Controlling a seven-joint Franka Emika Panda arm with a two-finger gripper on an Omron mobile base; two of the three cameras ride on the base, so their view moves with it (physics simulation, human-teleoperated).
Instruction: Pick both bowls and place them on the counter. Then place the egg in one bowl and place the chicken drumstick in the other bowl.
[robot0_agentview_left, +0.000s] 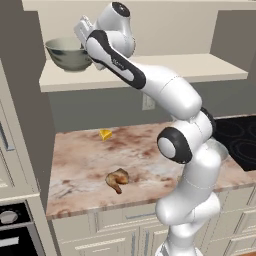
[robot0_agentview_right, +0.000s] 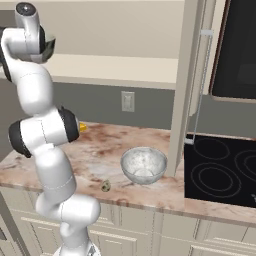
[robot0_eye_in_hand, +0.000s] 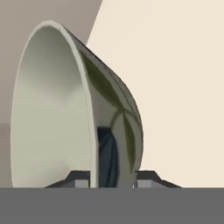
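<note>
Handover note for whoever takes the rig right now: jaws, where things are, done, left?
Gripper: jaws straddle the rim of the dark grey-green bowl up on the shelf; firm grip not confirmed.
White speckled bowl: on the counter, done.
Egg and chicken drumstick: loose on the counter.
Left: bring the dark bowl down, then egg in one bowl, drumstick in the other.
</note>
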